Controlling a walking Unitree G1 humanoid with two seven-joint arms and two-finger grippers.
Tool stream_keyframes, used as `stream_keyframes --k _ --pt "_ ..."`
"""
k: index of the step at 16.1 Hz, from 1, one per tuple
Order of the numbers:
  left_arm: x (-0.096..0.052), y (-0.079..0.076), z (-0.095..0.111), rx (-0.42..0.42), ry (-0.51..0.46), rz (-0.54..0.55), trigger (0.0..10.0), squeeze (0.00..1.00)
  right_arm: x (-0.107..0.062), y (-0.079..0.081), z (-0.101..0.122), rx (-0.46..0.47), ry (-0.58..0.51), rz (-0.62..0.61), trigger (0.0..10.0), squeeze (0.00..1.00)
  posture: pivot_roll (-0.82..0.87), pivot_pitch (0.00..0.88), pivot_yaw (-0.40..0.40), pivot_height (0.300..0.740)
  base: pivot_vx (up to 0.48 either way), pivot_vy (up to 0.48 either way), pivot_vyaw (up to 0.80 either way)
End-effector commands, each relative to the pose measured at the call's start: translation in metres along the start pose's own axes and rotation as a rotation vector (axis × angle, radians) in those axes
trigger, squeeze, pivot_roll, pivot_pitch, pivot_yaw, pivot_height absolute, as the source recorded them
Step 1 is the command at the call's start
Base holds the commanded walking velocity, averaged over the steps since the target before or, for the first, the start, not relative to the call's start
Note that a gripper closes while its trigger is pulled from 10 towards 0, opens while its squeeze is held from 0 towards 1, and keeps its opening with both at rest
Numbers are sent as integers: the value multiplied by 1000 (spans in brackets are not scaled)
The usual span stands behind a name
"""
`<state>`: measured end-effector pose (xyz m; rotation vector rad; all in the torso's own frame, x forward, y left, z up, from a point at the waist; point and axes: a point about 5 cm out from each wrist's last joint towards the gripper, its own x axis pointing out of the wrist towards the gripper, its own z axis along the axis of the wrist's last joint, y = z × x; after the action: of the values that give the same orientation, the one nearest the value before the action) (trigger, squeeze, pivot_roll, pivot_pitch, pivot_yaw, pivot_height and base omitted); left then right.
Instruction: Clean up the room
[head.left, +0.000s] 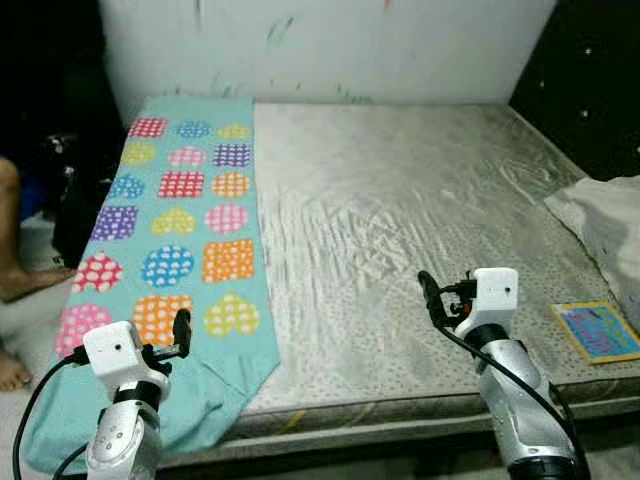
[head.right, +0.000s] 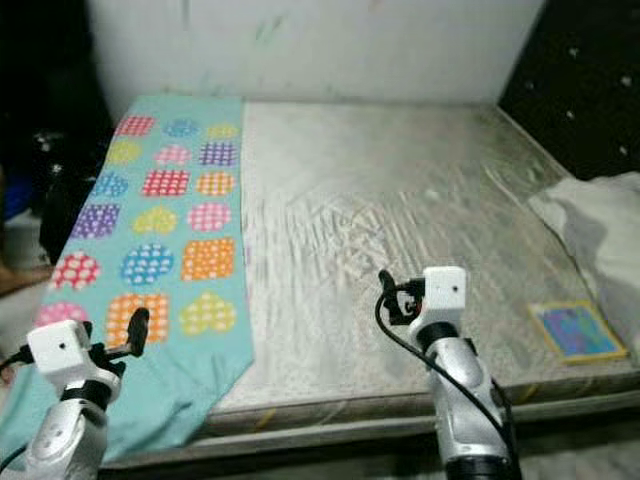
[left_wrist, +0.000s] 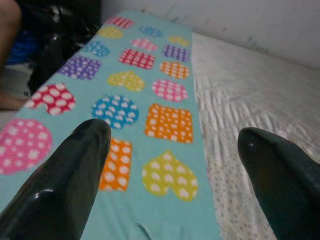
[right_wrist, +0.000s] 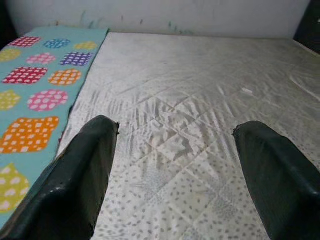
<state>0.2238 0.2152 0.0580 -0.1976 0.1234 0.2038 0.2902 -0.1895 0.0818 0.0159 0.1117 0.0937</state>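
A teal cloth (head.left: 185, 215) printed with dotted hearts and squares lies along the left side of a bare mattress (head.left: 420, 210), its near corner drooping over the front edge. My left gripper (head.left: 181, 333) hovers open over the cloth's near end, nothing between its fingers (left_wrist: 70, 175). My right gripper (head.left: 428, 290) stands open above the mattress's front middle, holding nothing; its fingers (right_wrist: 80, 175) frame bare quilted fabric. A small colourful book (head.left: 596, 330) lies flat at the mattress's front right corner. A crumpled white cloth (head.left: 610, 225) sits at the right edge.
A white wall (head.left: 330, 45) backs the bed and a dark padded panel (head.left: 590, 80) stands at the right. A person's bare leg and foot (head.left: 15, 285) are at the far left beside dark bags (head.left: 70, 190) on the floor.
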Motion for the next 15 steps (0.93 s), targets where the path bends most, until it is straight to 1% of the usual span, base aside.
stream_keyframes --k 1,10,15 --pt "0 7 2 20 -4 21 10000 0 3 4 7 0 -27 16 10000 0 -27 16 -62 740 0 480 0" --pt "-1 6 2 22 2 24 10000 0 5 6 8 -3 -30 24 10000 0 -26 27 -64 740 0 473 0" --pt "-1 6 4 30 -6 21 10000 0 4 7 7 -1 -29 28 10000 0 -26 38 -60 740 0 0 0"
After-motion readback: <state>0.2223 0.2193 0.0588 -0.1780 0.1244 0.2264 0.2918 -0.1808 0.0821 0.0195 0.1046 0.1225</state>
